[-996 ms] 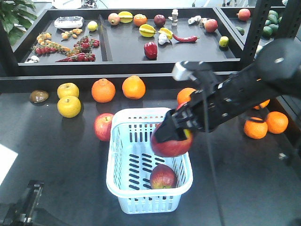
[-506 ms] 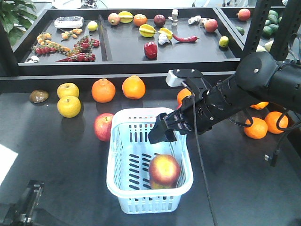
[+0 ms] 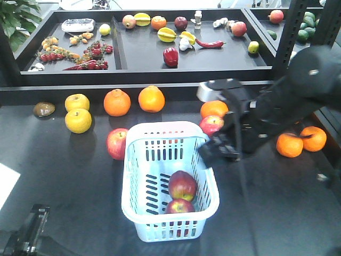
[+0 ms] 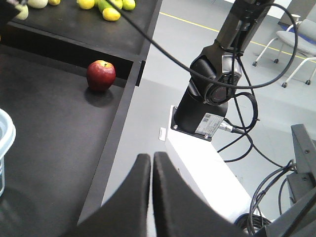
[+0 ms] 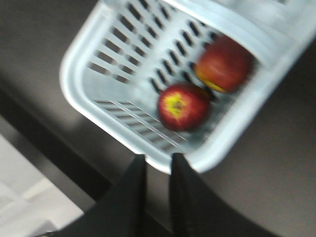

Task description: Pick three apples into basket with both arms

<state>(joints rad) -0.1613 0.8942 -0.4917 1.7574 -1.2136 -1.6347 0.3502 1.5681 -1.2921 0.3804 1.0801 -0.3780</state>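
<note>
The basket [image 3: 169, 181] sits on a black table [image 3: 58, 165], two apples [image 3: 183, 185] inside. Behind it, a fruit shelf [image 3: 144, 53]. Right gripper [image 5: 157, 170] narrow and empty; left gripper [image 4: 151, 170] closed.

Grey floor [image 4: 163, 54] beside black table [image 3: 64, 176], 1 potted plant [image 3: 18, 18]

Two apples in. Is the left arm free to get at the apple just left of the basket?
Probably yes. That apple lies alone on the table beside the basket, nothing over it. The left gripper is shut and empty, off the table's edge, so it must swing in and open first.
</note>
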